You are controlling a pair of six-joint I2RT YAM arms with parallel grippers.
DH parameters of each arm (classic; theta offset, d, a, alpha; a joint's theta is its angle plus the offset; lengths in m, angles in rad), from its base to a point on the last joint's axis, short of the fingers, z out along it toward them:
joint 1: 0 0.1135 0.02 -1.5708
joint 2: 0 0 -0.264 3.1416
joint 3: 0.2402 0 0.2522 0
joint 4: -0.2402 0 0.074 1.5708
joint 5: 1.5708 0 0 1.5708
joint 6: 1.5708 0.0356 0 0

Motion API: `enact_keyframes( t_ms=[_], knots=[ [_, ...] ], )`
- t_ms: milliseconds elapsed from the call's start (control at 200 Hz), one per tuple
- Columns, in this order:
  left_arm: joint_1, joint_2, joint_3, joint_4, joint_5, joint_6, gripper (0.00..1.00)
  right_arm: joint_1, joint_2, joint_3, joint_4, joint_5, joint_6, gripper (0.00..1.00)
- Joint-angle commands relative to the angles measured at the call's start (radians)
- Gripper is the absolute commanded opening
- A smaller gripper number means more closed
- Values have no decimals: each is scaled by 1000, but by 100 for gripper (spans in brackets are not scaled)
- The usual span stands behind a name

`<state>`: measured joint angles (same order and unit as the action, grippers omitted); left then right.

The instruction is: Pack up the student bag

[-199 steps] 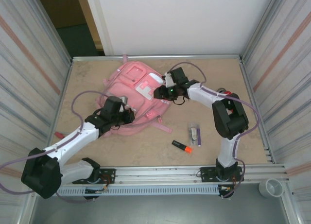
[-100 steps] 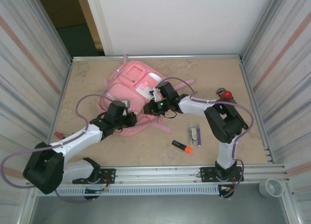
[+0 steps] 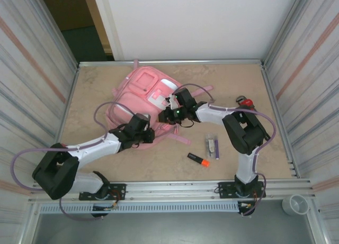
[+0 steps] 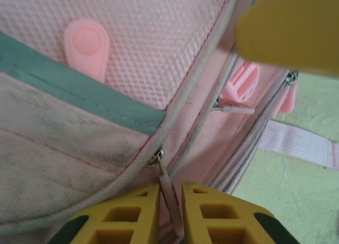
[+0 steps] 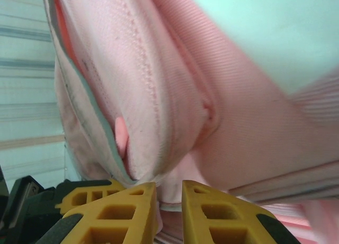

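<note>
The pink student bag [image 3: 139, 96] lies flat at the back left of the table. My left gripper [image 3: 149, 134] is at the bag's near edge. In the left wrist view it [image 4: 170, 187] is slightly open around a thin pink zip pull [image 4: 168, 193] that hangs from a metal slider [image 4: 156, 158] on the bag [image 4: 132, 48]. My right gripper [image 3: 166, 116] is at the bag's right side, and in the right wrist view it [image 5: 169, 187] is partly open and holds nothing. Both grippers are close together; a yellow finger [image 4: 288, 29] of the right one crosses the left wrist view.
On the table right of the bag lie an orange highlighter [image 3: 198, 160], a clear pouch with pens [image 3: 211, 144] and a purple pen [image 3: 216, 148]. A red object [image 3: 246, 102] sits by the right arm, another red item [image 3: 63, 146] by the left wall. Striped panels and a white board enclose the table.
My left gripper has come down and a little right to the zip pull at the bag's near edge. My right gripper came down from the bag's top to its right side and is still moving there.
</note>
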<state>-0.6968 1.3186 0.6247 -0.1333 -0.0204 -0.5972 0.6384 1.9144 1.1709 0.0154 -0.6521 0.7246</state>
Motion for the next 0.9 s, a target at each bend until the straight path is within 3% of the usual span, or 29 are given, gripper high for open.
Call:
enact_keyframes(
  t_ms=[0, 195, 481, 687, 897],
  knots=[
    [-4, 5, 13, -68, -16, 17, 20, -18, -38, -14, -30, 2, -26, 19],
    [-4, 23, 22, -61, -20, 8, 26, -36, -43, -17, -41, -3, -39, 19],
    [-16, 70, 64, -137, -110, -10, 25, -51, -63, -17, -52, -7, -52, 19],
    [-20, 72, 64, -140, -108, -25, 16, -71, -85, -17, -78, -3, -72, 20],
    [-20, 37, 59, -141, -109, -3, 0, -79, -101, 2, -100, 2, -93, 20]
  ],
)
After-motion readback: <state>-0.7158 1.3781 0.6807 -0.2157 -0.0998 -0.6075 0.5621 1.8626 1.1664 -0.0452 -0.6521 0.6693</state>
